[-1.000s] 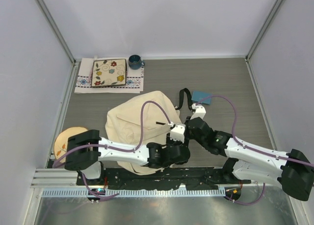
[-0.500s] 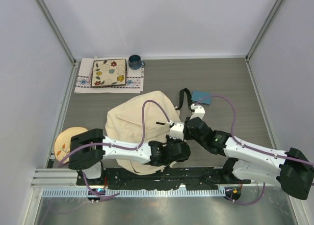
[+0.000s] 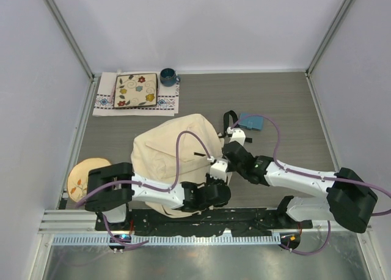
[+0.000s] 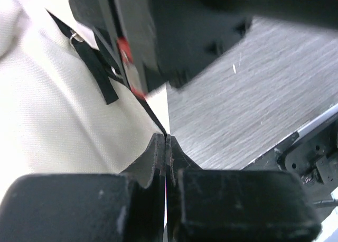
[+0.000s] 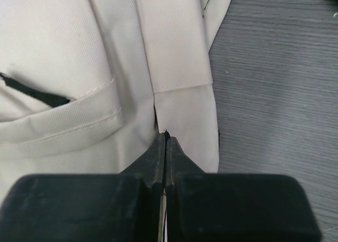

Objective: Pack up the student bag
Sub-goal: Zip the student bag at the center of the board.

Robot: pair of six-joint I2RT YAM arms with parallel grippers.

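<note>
The student bag, cream fabric with black straps, lies mid-table. In the top view my left gripper and right gripper both sit at its right edge, close together. In the left wrist view the left gripper is shut at the edge of the student bag, where a thin black seam line runs into the tips. The right arm's dark body fills the top of that view. In the right wrist view the right gripper is shut on the student bag, with a small black bit poking out between its tips.
A floral square lies on a patterned cloth at the back left, with a blue cup beside it. A blue flat item sits by the bag's black strap. A round floral plate lies at the left edge.
The left gripper has gone from open to shut at the bag's edge. The right arm has turned a little and come lower at the bag's right edge.
</note>
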